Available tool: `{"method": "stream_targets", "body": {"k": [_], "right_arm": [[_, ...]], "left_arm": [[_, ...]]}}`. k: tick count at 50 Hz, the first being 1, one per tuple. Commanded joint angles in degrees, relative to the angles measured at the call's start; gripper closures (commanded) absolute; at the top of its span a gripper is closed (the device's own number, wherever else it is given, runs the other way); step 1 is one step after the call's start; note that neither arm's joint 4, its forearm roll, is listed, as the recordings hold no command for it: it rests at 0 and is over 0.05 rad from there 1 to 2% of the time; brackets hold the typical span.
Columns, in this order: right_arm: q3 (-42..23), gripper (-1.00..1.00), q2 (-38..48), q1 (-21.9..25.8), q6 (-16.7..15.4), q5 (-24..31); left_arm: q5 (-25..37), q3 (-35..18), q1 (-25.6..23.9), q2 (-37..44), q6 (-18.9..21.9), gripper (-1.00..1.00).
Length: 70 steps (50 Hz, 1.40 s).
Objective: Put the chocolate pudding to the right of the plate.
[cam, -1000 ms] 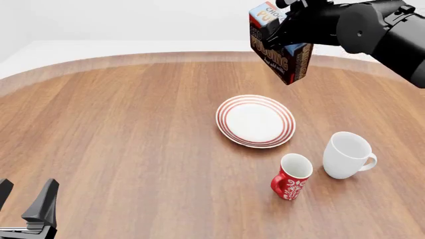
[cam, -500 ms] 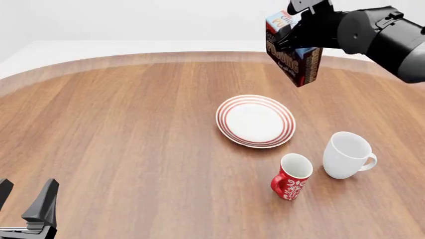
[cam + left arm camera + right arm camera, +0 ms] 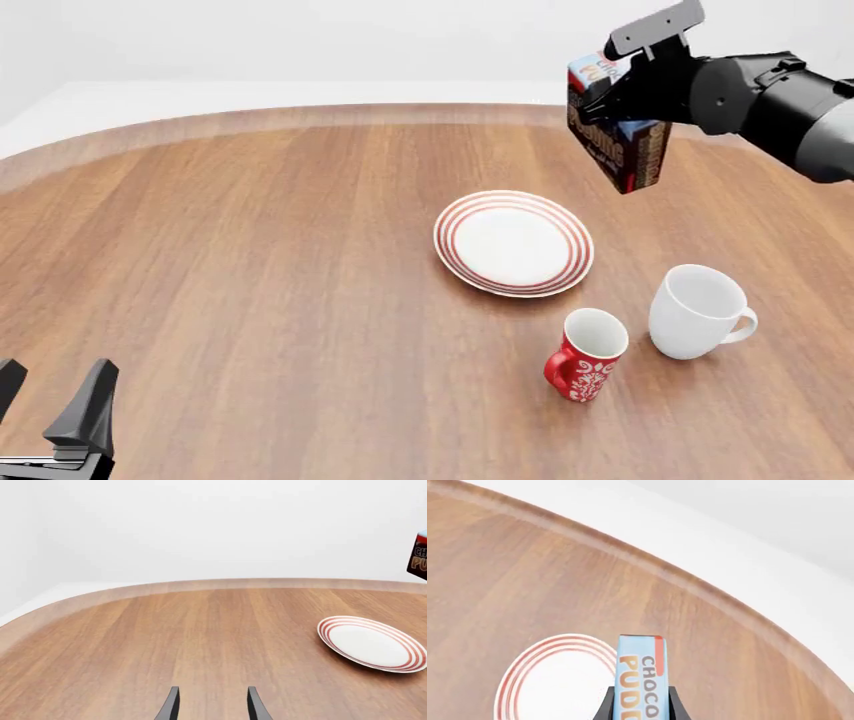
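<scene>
Chocolate pudding (image 3: 617, 135): carried aloft in the right pincer (image 3: 611, 100), well above the tabletop (image 3: 240, 260), past the far right edge of the plate (image 3: 514, 242) in the front view; tilted, long axis sloping down and toward the camera, light blue top uppermost. Seen in the right wrist view clamped between the two fingers (image 3: 606, 707), lettered face toward the lens, plate rim just beside it. Right pincer: closed on the carton. Landing spot judged to be the bare wood right of the plate, beyond the white mug (image 3: 697, 311) and red mug (image 3: 585, 355); carton apparently needing travel rightward and nearer, then down. Left pincer (image 3: 210, 705): open, holding nothing, parked low at the near left corner, well apart from plate and carton; right arm clearly the nearer.
</scene>
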Motion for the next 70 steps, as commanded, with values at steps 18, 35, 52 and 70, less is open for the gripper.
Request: {"method": "stream_targets", "body": {"k": [18, 35, 52, 70], "right_arm": [[3.4, 1.0, 5.11, -7.63, 2.66, -5.78], [3.69, 1.0, 9.29, -9.88, 3.0, -8.41], [4.76, 1.0, 12.43, -10.44, 2.83, -11.75], [4.85, 1.0, 15.46, -11.08, 3.26, -13.19]], "left_arm": [[0.0, 0.0, 0.0, 0.0, 0.0, -1.0], [0.0, 0.0, 0.0, 0.0, 0.0, -1.0], [0.0, 0.0, 0.0, 0.0, 0.0, -1.0], [0.0, 0.0, 0.0, 0.0, 0.0, -1.0]]}}
